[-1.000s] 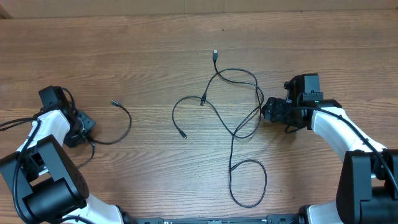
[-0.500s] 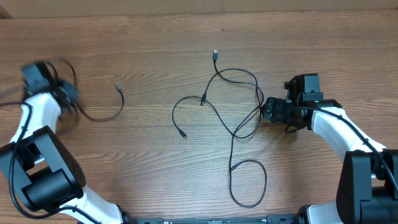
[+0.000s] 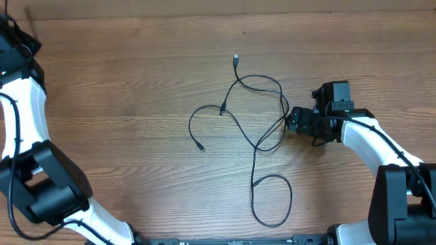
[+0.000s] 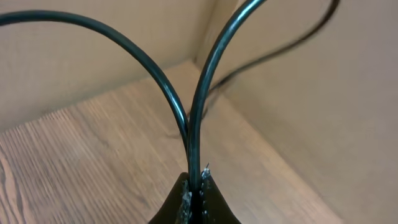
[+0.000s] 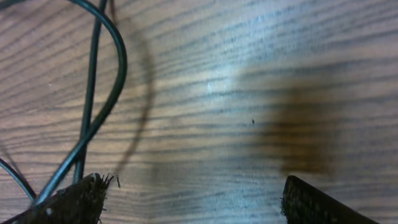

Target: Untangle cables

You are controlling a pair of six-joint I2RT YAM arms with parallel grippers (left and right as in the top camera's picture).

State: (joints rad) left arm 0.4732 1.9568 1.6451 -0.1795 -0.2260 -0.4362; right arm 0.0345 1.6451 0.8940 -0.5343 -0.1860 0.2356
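Note:
Thin black cables lie tangled at the table's centre. One plug end points to the far side, and a loop lies nearer the front. My right gripper is open at the tangle's right edge. In the right wrist view two cable strands run beside its left finger, and nothing lies between the jaws. My left gripper is shut on a separate black cable, whose two strands rise from the jaws. In the overhead view that gripper is at the far left edge, near the top.
The wooden table fills the overhead view. The left arm reaches up along the left edge. The left wrist view shows beige walls meeting at a corner beyond the table's edge.
My left arm has swung up and to the far left, carrying its cable with it. The right arm and the central tangle have not moved.

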